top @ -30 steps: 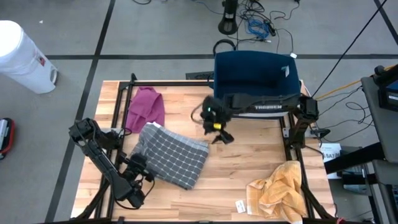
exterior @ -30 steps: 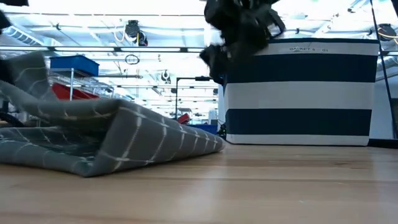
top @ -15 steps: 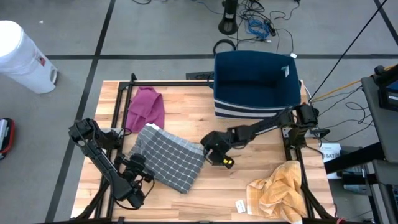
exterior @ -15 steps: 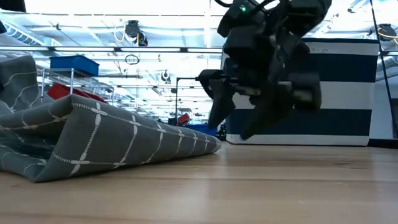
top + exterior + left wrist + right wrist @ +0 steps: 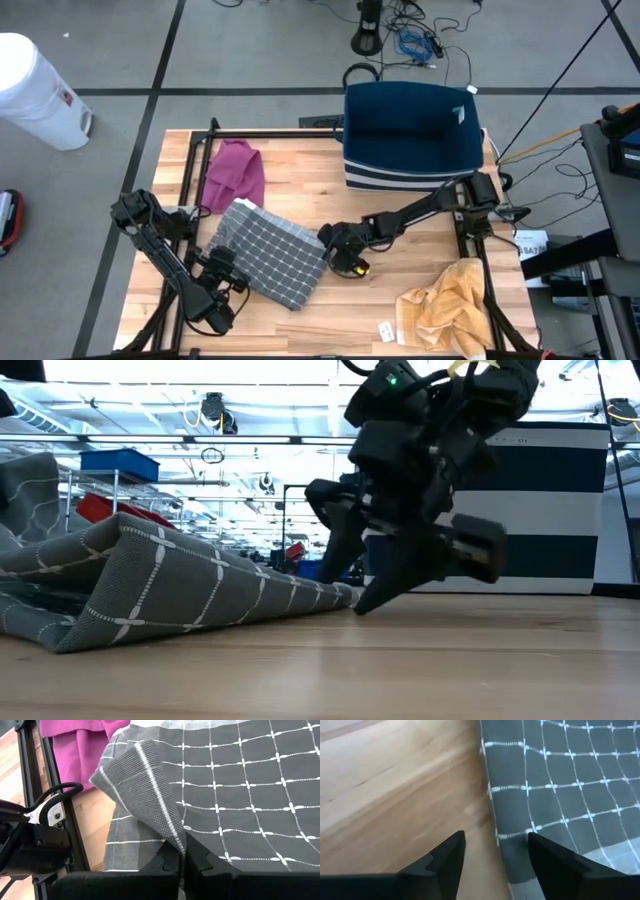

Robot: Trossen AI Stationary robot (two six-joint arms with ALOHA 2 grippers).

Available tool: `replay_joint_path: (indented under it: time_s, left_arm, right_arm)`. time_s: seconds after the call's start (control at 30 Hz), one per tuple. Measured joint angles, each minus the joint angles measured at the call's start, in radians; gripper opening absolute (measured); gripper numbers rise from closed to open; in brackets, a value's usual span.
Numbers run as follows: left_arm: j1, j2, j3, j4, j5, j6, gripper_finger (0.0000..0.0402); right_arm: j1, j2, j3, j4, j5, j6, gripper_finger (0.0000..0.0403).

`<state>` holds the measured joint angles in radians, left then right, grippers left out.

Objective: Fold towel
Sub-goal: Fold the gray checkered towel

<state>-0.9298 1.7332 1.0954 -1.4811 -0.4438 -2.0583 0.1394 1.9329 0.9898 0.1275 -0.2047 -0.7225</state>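
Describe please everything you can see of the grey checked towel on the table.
The grey towel is a soft woven cloth with a thin white grid. It lies partly folded and rumpled on the wooden table, beside a magenta cloth. The left pincer is shut on a raised fold of it. The right pincer, open, straddles its edge at the opposite side.

Evenly and brightly lit from above in the high view; only soft, short shadows under the arms on the table (image 5: 400,260). Strong backlight in the low view from ceiling lamps (image 5: 150,400) beyond, washing out the top and leaving the right gripper (image 5: 375,575) a dark, slightly smeared silhouette. Blurred wood just ahead of the right fingers (image 5: 445,855) in the right wrist view, towel (image 5: 560,780) beside them a little soft. Crisp weave on the towel fold above the left fingers (image 5: 165,865), themselves near-black.
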Motion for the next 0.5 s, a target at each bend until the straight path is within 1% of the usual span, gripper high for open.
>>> replay_joint_path:
  time_s: [0.07,0.2,0.33,0.43,0.5]
  left_arm:
    - [0.0,0.0,0.0,0.0,0.0,0.003,0.0]
    - [0.0,0.0,0.0,0.002,0.0,0.007,0.0]
    - [0.0,0.0,0.0,0.006,0.0,0.012,0.0]
    - [0.0,0.0,0.0,0.006,0.0,0.021,0.0001]
    - [0.0,0.0,0.0,0.005,0.0,0.022,0.0008]
  right_arm:
    - [0.001,0.019,0.0,0.048,0.029,0.009,0.019]
    - [0.002,0.032,0.0,0.104,0.052,0.012,0.0169]
    - [-0.001,0.03,0.0,0.123,0.139,0.005,0.0143]
    - [-0.003,0.03,0.0,0.103,0.157,0.002,0.0107]
    - [-0.008,0.029,0.0,0.083,0.155,0.001,0.0068]
